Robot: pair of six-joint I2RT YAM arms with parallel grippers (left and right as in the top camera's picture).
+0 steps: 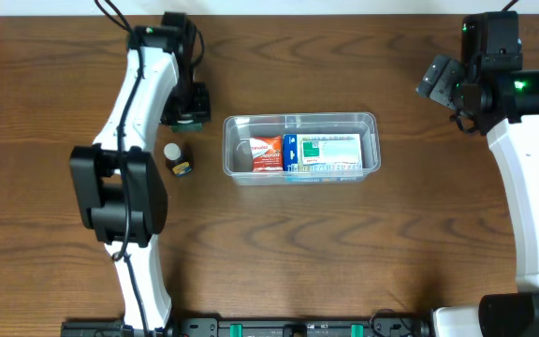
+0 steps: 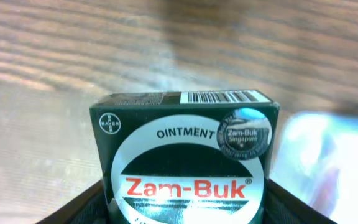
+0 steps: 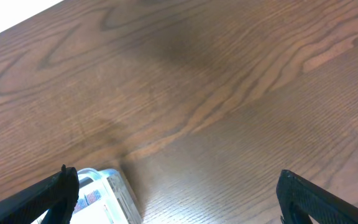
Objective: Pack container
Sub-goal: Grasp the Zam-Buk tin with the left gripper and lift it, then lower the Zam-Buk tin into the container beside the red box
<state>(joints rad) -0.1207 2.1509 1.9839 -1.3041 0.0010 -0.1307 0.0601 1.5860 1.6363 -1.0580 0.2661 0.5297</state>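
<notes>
On my wooden table (image 1: 344,243) the clear container (image 1: 302,115) sits mid-table, with a white-and-green box (image 1: 330,150) and a smaller orange box (image 1: 266,152) side by side inside it. My left gripper (image 1: 187,105), off the tub's far left corner, is clamped on a dark green Zam-Buk ointment box (image 2: 185,155), while my right gripper (image 3: 178,180) hangs spread and empty well to the container's right. A small white-capped bottle (image 1: 177,159) stands near the tub's left end.

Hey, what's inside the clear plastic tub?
Inside the clear rectangular plastic tub: a small orange-red box beside a larger white-and-blue box. Anything beneath them is covered. The dark green Zam-Buk box in the left gripper is outside.
</notes>
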